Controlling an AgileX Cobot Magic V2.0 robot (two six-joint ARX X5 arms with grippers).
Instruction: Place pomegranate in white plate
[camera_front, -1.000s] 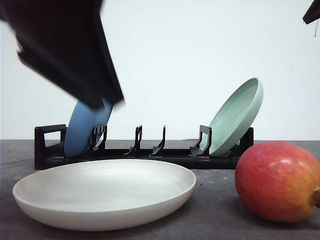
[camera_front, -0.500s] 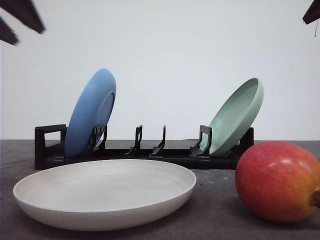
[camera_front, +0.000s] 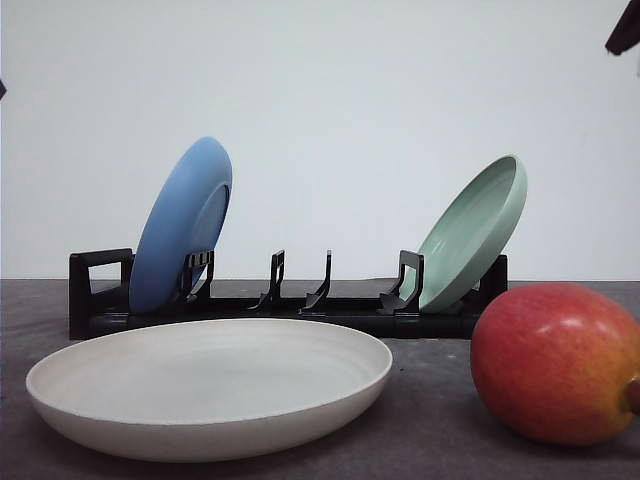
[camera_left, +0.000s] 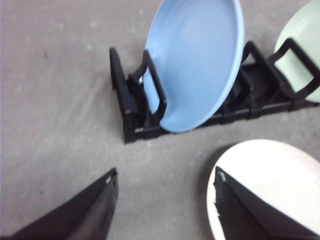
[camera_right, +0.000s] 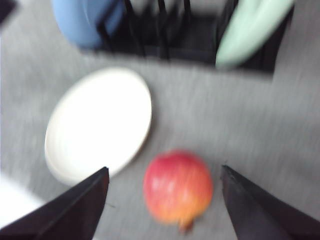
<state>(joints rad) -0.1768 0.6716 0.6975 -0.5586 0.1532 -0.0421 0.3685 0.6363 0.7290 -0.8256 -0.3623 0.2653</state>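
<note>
The pomegranate (camera_front: 558, 362), red fading to yellow-orange, rests on the grey table at the front right, its brown nub at the right edge of the front view. The white plate (camera_front: 210, 385) lies flat to its left, with nothing in it. The right wrist view is blurred: my right gripper (camera_right: 164, 170) hangs open above the pomegranate (camera_right: 177, 186), a finger on each side, well clear of it, with the white plate (camera_right: 100, 122) beside. My left gripper (camera_left: 165, 197) is open and holds nothing, above the table near the white plate's rim (camera_left: 220, 172).
A black dish rack (camera_front: 290, 300) stands behind the white plate, holding a blue plate (camera_front: 180, 225) at its left end and a pale green plate (camera_front: 475, 230) at its right end, both on edge. A dark part of the right arm (camera_front: 625, 30) shows at the top right.
The left arm, which covered the blue plate in the front view, has risen up and to the left, out of that view. Plates and pomegranate have not moved.
</note>
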